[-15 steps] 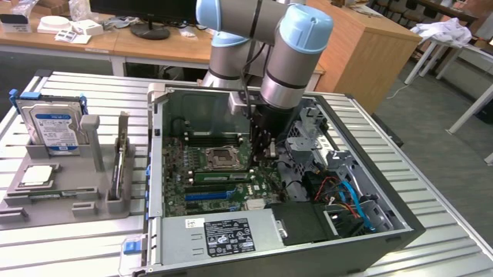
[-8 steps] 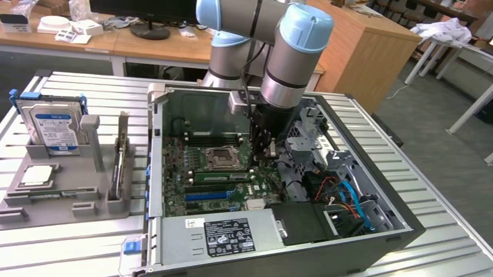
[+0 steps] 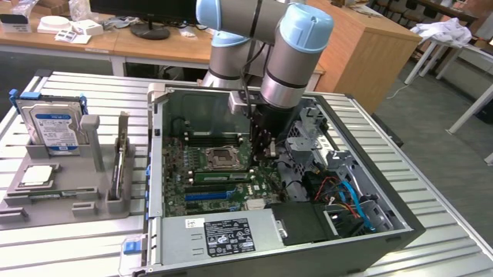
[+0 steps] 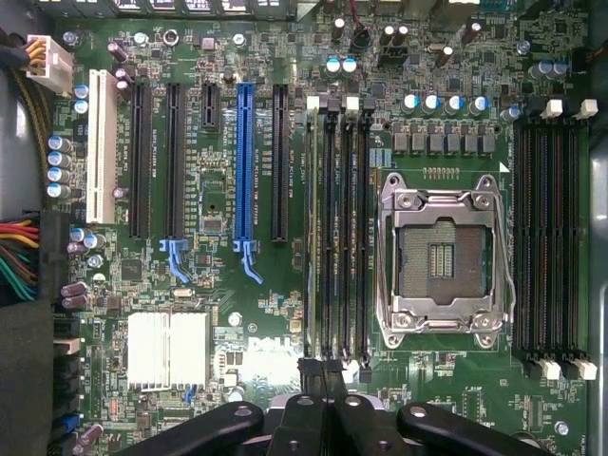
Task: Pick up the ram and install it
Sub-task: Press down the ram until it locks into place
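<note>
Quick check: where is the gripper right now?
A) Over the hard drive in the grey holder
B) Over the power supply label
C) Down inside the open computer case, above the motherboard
C: the gripper sits inside the case, over the motherboard.

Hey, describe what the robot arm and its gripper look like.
The arm is built of thick silver-grey tubes with rounded light-blue caps at the joints. A black tool section hangs below the wrist, ending in the black gripper with curved, glossy linkage bars.

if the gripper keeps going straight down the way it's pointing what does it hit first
Probably the motherboard, near the memory slots beside the empty processor socket. The gripper points straight at the board, though depth is unclear.
</note>
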Robot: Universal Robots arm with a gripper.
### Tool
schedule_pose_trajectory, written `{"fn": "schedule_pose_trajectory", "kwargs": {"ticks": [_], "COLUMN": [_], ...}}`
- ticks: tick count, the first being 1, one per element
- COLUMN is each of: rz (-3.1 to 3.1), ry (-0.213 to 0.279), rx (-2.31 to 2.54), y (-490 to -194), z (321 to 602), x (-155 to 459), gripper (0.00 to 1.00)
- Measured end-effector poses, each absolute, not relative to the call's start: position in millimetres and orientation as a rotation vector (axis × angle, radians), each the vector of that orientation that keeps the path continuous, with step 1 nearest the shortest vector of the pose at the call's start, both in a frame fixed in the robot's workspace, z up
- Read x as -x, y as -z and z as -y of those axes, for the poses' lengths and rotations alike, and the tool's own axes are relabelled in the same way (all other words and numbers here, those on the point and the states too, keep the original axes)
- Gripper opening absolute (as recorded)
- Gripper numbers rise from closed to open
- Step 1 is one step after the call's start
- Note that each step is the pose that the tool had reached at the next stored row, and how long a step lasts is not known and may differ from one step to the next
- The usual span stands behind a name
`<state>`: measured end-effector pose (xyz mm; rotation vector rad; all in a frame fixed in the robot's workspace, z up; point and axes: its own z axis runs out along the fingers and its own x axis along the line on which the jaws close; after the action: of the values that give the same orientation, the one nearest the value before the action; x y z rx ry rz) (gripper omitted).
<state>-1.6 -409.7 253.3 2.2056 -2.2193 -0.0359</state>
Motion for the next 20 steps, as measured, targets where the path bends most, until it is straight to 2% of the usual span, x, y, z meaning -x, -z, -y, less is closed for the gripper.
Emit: {"fn": "schedule_pose_trajectory", "kwargs": {"ticks": [20], "rz": [2.219], "ry": [0.036], "rx": [-2.206], "y": [-253.3], "z": [409.7], "x": [30.6], "gripper": [0.11]}}
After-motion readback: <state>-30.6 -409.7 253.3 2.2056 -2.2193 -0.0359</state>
